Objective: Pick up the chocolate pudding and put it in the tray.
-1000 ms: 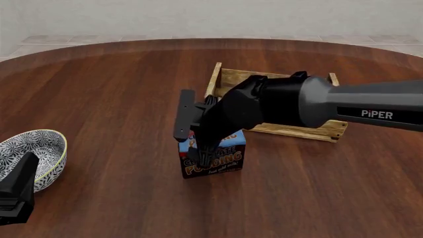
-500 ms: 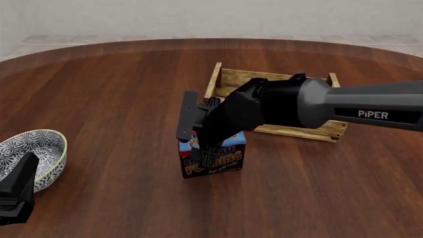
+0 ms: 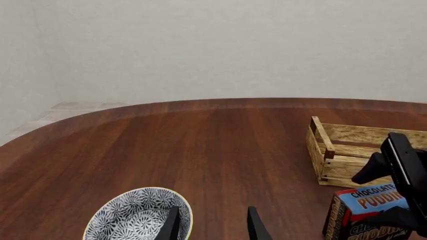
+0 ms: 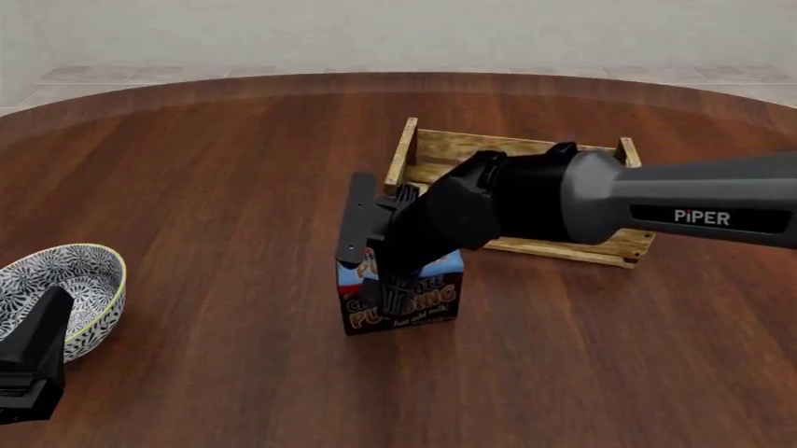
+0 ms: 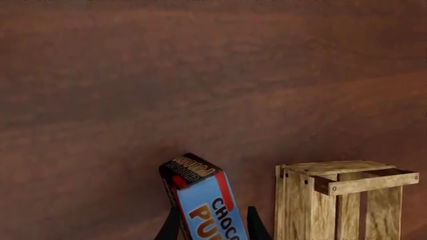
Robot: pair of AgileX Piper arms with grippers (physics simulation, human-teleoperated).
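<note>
The chocolate pudding stands upright on the table in front of the tray's left end. It is a small carton with a blue top and a brown lower part. My right gripper comes down over it from the right, open, with one finger on each side of the carton's upper part. In the right wrist view the chocolate pudding fills the gap of the right gripper, and the tray stands beside it. The left gripper rests open at the near left.
A black-and-white patterned bowl sits at the left, just beyond the left gripper; the same bowl shows in the left wrist view. The right arm covers most of the tray's inside in the front view.
The right gripper has shifted slightly to the right and down around the carton. The carton, the tray and the left arm have not moved.
</note>
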